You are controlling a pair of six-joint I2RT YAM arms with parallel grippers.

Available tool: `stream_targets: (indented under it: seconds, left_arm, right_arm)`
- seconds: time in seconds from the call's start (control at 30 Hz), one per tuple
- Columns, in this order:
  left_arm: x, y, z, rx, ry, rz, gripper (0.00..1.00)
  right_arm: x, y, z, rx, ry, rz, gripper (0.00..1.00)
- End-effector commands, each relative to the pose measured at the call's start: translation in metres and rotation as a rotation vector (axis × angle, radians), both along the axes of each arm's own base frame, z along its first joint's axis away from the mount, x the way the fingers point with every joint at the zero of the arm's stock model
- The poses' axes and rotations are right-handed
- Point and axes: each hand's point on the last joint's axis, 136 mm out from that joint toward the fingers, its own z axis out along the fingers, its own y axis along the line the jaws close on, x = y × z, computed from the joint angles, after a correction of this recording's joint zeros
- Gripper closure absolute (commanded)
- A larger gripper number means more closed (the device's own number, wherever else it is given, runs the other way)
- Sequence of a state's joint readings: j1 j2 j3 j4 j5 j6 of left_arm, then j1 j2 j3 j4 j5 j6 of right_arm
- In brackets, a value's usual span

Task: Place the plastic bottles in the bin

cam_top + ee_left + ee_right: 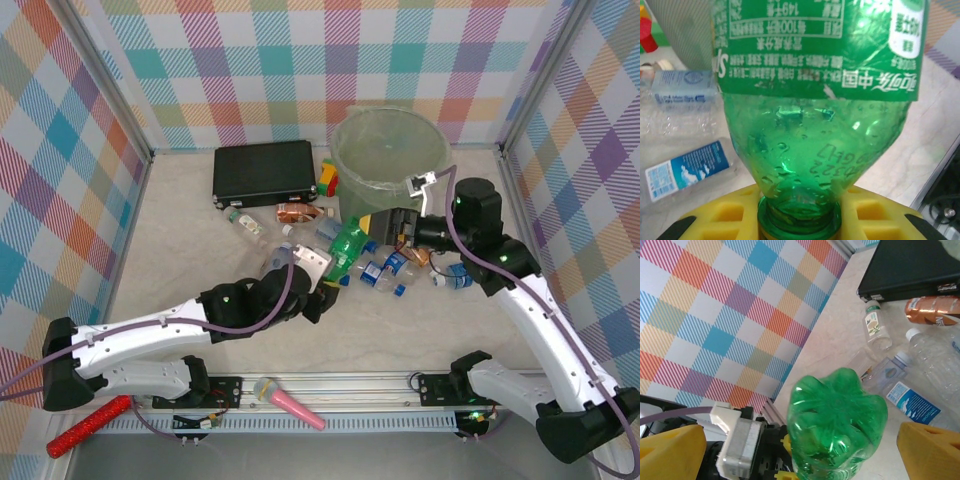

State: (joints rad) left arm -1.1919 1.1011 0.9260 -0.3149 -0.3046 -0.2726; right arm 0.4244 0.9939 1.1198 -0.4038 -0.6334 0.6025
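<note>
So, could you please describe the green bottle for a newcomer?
Start at the pale-green bin at the back. Just in front of it, the left arm's jaws grip one bottle by its neck. It is bright green; its neighbours are clear with blue labels.

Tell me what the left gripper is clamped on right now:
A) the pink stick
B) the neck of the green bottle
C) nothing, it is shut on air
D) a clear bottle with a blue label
B: the left wrist view shows the left gripper shut around the neck of the green bottle, with yellow finger pads on both sides of it.
</note>
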Motion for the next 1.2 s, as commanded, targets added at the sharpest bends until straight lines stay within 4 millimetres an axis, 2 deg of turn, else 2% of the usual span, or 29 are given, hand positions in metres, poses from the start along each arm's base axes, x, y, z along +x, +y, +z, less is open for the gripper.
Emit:
stream_targets:
  seconds: [0.0, 0.3, 0.5, 0.67, 0.77, 0.83, 0.9, 1.0, 1.03, 1.07, 1.17]
  left_arm:
    - [0.0, -0.014, 0.044, -0.133, -0.059, -0.027, 0.75]
    - [-0.002, -0.027, 0.069, -0.207, -0.067, -0.061, 0.75]
    - [-0.004, -0.032, 0.069, -0.208, -0.054, -0.079, 0.75]
    - [-0.005, -0.038, 0.064, -0.212, -0.037, -0.091, 0.74]
    - [-0.004, -0.041, 0.06, -0.208, -0.029, -0.092, 0.74]
    - [-0.004, -0.042, 0.06, -0.211, -0.027, -0.092, 0.74]
    - [-0.004, -0.041, 0.059, -0.213, -0.029, -0.087, 0.74]
    - [-0.003, -0.038, 0.061, -0.217, -0.035, -0.08, 0.74]
    - [-0.003, -0.037, 0.062, -0.219, -0.037, -0.077, 0.72]
    - [-0.003, -0.035, 0.062, -0.219, -0.037, -0.072, 0.63]
    - [-0.002, -0.028, 0.064, -0.224, -0.043, -0.049, 0.28]
  right_arm:
    - [-0.006, 0.008, 0.001, 0.022, -0.001, 0.051, 0.03]
    - [-0.009, 0.024, -0.006, -0.004, 0.005, 0.094, 0.08]
    - [-0.008, 0.028, -0.002, -0.016, -0.022, 0.096, 0.14]
    - [-0.008, 0.03, 0.003, -0.023, -0.051, 0.097, 0.24]
    - [-0.006, 0.029, 0.004, -0.035, -0.059, 0.087, 0.36]
    - [-0.004, 0.028, 0.005, -0.041, -0.063, 0.071, 0.4]
    - [-0.001, 0.027, 0.005, -0.047, -0.065, 0.056, 0.5]
    - [0.002, 0.025, 0.007, -0.051, -0.065, 0.035, 0.53]
    - [0.004, 0.025, 0.007, -0.054, -0.063, 0.027, 0.53]
    - [0.006, 0.024, 0.007, -0.062, -0.062, 0.013, 0.53]
    - [0.016, 0.018, 0.011, -0.109, -0.078, -0.039, 0.52]
